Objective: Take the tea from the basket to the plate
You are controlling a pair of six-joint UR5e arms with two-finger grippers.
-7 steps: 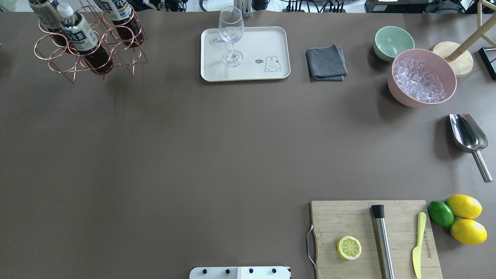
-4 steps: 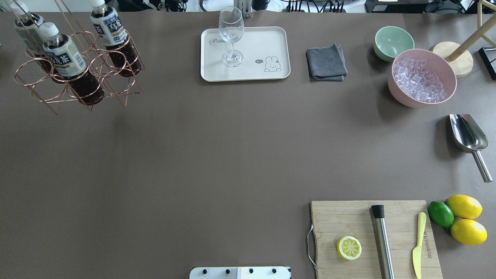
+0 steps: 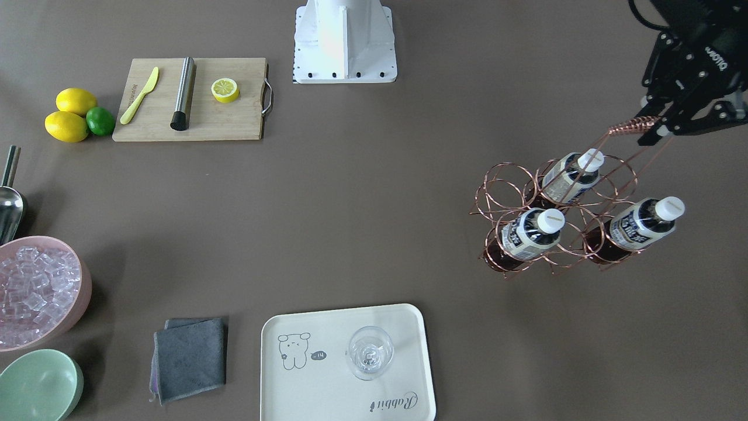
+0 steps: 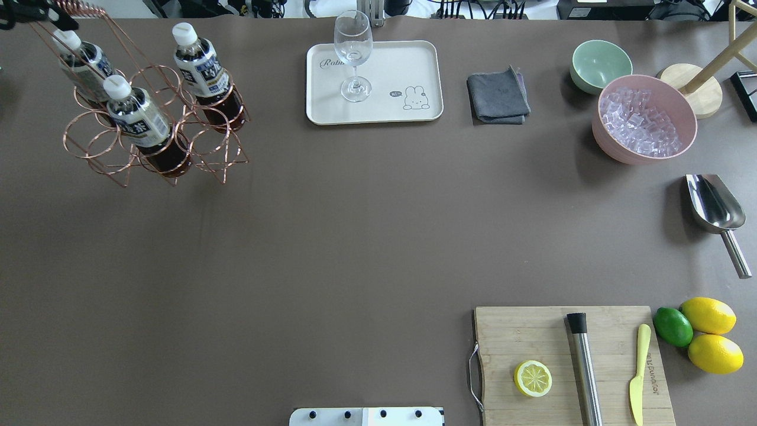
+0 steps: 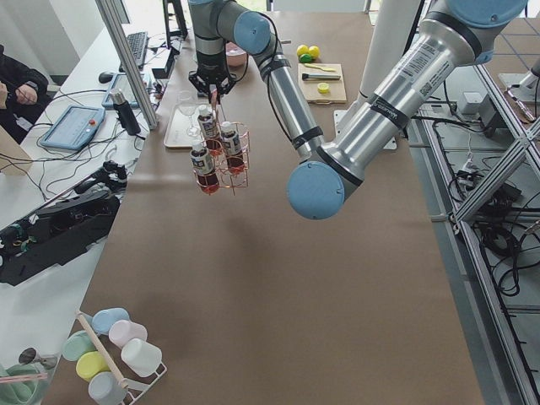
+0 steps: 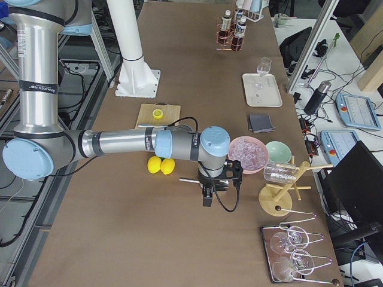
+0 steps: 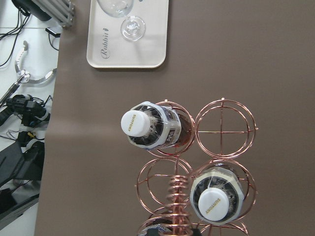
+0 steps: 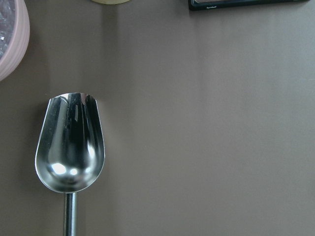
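My left gripper (image 3: 651,126) is shut on the coiled handle of the copper wire basket (image 3: 561,222), which hangs tilted above the table's far left (image 4: 155,127). Three tea bottles stand in its rings (image 4: 139,121) (image 4: 207,71) (image 4: 83,62); two caps show in the left wrist view (image 7: 150,128) (image 7: 216,199). The cream plate (image 4: 408,59) lies to the basket's right at the far edge. A wine glass (image 4: 353,53) stands on it. My right gripper (image 6: 208,194) hovers over a steel scoop (image 8: 70,147); it is open.
A grey cloth (image 4: 498,96), a mint bowl (image 4: 600,64) and a pink bowl of ice (image 4: 644,118) sit right of the plate. A cutting board (image 4: 532,337) with a lemon half, a steel bar and a knife lies near right, with lemons and a lime (image 4: 673,326) beside it.
The hanging basket with its bottles has swung left, then moved right and toward the robot. The left gripper's tip now shows at the overhead view's top left.
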